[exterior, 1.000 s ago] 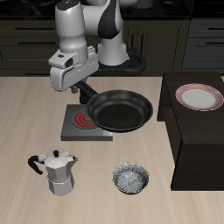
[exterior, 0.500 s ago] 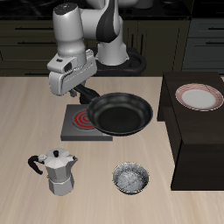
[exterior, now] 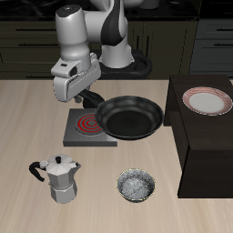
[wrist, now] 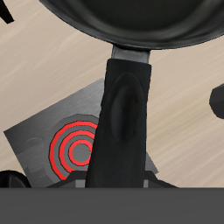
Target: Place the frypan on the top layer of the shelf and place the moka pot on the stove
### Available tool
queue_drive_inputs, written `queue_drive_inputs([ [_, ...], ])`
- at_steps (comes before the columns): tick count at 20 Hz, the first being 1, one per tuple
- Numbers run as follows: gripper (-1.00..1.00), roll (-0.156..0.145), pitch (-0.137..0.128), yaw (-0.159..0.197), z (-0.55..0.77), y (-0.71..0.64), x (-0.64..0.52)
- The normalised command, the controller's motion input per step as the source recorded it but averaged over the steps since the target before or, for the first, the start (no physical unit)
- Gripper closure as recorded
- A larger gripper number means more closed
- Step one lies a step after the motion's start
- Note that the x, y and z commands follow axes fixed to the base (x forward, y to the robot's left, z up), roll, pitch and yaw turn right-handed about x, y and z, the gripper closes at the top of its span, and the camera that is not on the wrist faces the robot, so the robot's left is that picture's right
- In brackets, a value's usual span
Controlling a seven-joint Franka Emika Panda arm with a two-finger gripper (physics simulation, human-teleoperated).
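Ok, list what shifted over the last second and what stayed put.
The frypan, held by its handle in the gripper, has slid sideways toward the shelf, uncovering more of the stove and its red burner ring. The arm moved with it. The moka pot, the small metal bowl and the plate on the shelf stayed where they were.

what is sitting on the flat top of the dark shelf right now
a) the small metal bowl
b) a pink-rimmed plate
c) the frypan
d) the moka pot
b: a pink-rimmed plate lies on the shelf, while the frypan is held by its handle over the stove, and the moka pot and metal bowl stand on the table.
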Motion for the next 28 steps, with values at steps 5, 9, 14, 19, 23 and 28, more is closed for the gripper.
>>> queue_drive_inputs([
  [5,1.00,0.004,-0.017,0.014,-0.01,-0.01,0.03],
  [9,1.00,0.004,0.000,-0.026,0.03,0.01,0.02],
  [14,1.00,-0.006,-0.004,-0.015,0.01,-0.01,0.10],
  [19,1.00,0.019,-0.015,0.006,0.06,0.16,0.08],
  [23,1.00,0.025,-0.014,0.009,0.05,0.17,0.03],
  [28,1.00,0.025,-0.005,0.003,0.01,0.12,0.09],
])
